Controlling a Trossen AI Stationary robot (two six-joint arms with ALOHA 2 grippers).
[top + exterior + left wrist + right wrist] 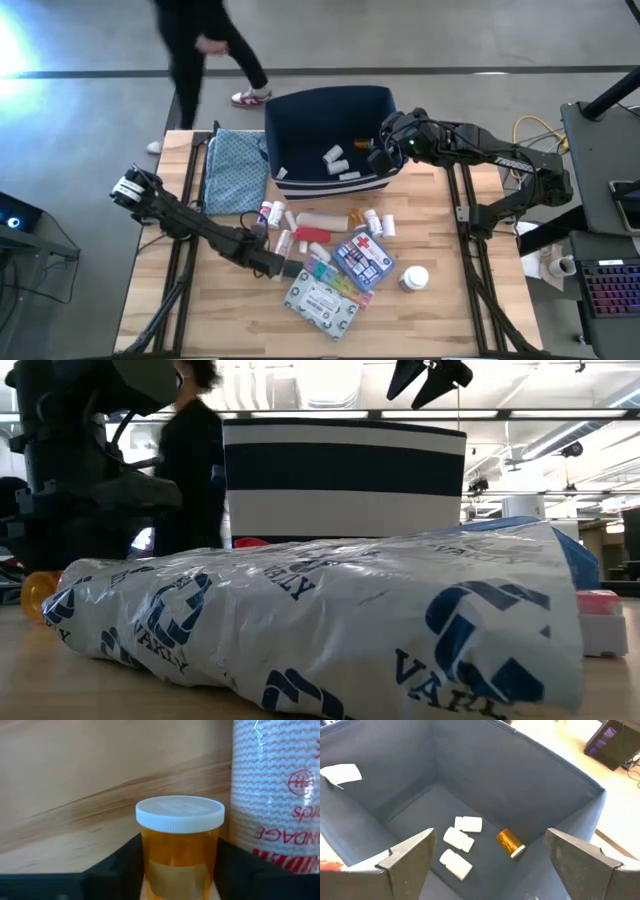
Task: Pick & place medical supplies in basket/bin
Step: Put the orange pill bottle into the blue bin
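My left gripper point(288, 268) is down among the supplies at the table's middle, shut on an orange pill bottle point(180, 845) with a white cap. A wrapped bandage roll point(275, 795) lies right beside the bottle. The navy bin point(285, 140) stands at the far middle and holds white bottles point(460, 840) and an orange bottle point(510, 842) on its floor. My right gripper point(495, 870) hangs open above the bin's right side, nothing between its fingers. It also shows in the low view point(430, 380) above the bin point(345, 480). My left gripper pinches the orange bottle's body point(150, 855), below the white cap point(180, 812), between its two fingers, one on each side. The fingers come from above, pointing steeply down, and lie across the bottle. The bottle lies along the wooden table top, its cap toward the bare wood.
More supplies lie near the left gripper: a blue red-cross pouch point(365, 257), a grey-white flat packet point(322, 303), a pill organiser point(335, 275), a white jar point(414, 277) and small bottles point(272, 213). A blue patterned cloth point(235, 170) lies left of the bin. A person point(200, 50) walks beyond the far edge.
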